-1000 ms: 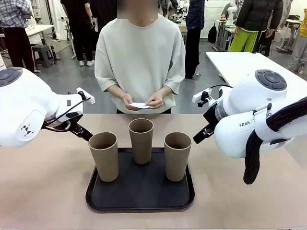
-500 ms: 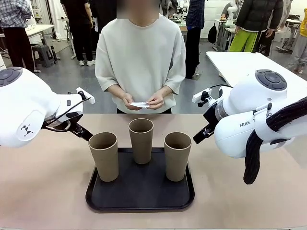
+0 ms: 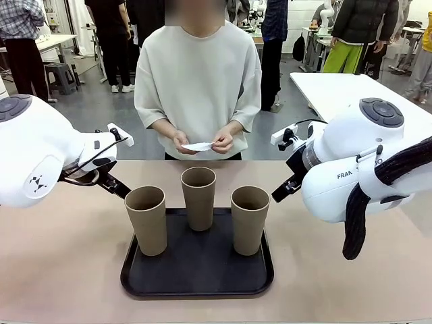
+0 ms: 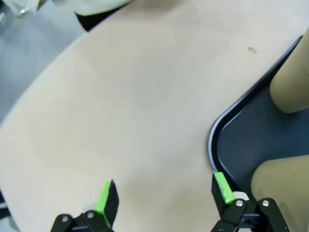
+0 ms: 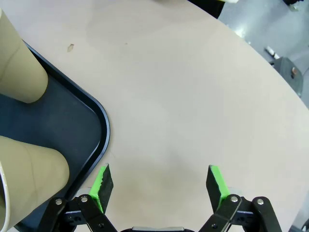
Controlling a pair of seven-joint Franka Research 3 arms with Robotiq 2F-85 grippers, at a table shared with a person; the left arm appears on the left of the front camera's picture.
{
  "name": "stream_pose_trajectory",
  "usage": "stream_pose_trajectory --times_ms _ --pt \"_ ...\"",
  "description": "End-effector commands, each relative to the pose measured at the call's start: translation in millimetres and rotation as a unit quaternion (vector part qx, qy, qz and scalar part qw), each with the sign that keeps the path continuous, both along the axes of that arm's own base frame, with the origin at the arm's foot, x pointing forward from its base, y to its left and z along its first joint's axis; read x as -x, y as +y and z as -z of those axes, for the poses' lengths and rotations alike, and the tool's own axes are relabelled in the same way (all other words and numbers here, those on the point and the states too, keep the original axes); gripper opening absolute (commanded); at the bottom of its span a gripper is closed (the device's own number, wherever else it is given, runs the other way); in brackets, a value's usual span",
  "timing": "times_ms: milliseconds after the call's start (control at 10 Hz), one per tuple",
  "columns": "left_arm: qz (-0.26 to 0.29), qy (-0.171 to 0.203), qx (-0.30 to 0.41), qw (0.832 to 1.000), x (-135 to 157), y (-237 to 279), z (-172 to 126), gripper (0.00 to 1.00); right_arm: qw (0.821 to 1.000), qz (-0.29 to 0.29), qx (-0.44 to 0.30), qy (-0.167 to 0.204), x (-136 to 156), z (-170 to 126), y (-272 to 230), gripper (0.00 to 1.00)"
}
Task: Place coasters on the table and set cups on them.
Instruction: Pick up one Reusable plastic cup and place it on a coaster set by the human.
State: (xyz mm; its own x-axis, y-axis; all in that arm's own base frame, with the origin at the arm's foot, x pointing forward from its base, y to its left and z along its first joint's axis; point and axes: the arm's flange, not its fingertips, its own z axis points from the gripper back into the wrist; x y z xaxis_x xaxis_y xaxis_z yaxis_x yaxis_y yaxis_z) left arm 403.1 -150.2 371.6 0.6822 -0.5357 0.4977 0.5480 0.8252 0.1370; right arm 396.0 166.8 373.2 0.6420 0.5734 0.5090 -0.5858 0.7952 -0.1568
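Observation:
Three tan cups stand upright on a black tray (image 3: 202, 273): one at the left (image 3: 146, 223), one at the back middle (image 3: 198, 199), one at the right (image 3: 250, 223). Across the beige table (image 3: 61, 270), the person holds white coasters (image 3: 197, 146) in both hands above the far edge. My left gripper (image 4: 164, 193) hovers open over bare table beside the tray's left corner (image 4: 212, 145), with a cup (image 4: 292, 87) nearby. Beside the tray's right rim (image 5: 105, 130), my right gripper (image 5: 159, 181) stands open and holds nothing, near a cup (image 5: 19, 67).
A white table (image 3: 351, 88) stands at the back right. Other people stand farther off in the room. Bare tabletop lies to the left and right of the tray and between it and the person.
The person's hands have shifted slightly with the coasters, one edge now lifted a little. Both arms and the cups are still.

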Motion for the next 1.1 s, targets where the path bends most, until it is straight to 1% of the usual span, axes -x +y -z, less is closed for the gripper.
stream_pose_trajectory --times_ms 0,100,200,300,400,500,600,700,800,900,1000 --pt "0.000 0.000 0.000 1.000 0.0 0.0 0.0 1.00 0.999 -0.025 -0.003 0.028 3.0 -13.5 -3.3 1.00" --pt "-0.033 -0.015 -0.004 0.999 8.5 8.6 -20.9 1.00 1.000 -0.009 0.010 0.013 7.6 -27.6 -4.1 1.00" --pt "-0.037 -0.020 -0.015 0.999 24.0 17.9 -52.8 1.00 1.000 0.007 0.013 0.022 17.8 -47.1 -7.8 1.00" --pt "-0.034 -0.012 -0.007 0.999 36.6 28.7 -76.7 1.00 0.999 0.031 0.016 0.029 30.5 -64.9 -15.9 1.00" --pt "-0.023 0.021 -0.007 0.999 53.5 38.5 -91.9 1.00 0.998 0.041 0.027 0.049 49.4 -77.9 -23.7 1.00" --pt "0.003 0.056 -0.004 0.998 75.5 45.7 -98.5 1.00 0.994 0.048 0.049 0.083 71.6 -82.3 -29.6 1.00" --pt "0.018 0.094 -0.021 0.995 102.9 51.1 -98.8 1.00 0.991 0.051 0.066 0.106 102.1 -87.4 -33.5 1.00" --pt "0.032 0.122 -0.025 0.992 121.9 53.3 -94.7 1.00 0.989 0.045 0.073 0.116 126.7 -86.4 -33.9 1.00" --pt "0.017 0.137 -0.027 0.990 137.9 54.6 -88.2 1.00 0.989 0.041 0.076 0.122 141.7 -79.1 -33.4 1.00" --pt "-0.010 0.128 -0.029 0.991 143.6 56.0 -83.8 1.00 0.990 0.046 0.093 0.093 139.0 -71.6 -31.4 1.00" --pt "0.021 0.121 -0.030 0.992 93.8 39.7 -118.7 1.00 0.989 0.044 0.072 0.119 96.2 -107.5 -27.1 1.00"
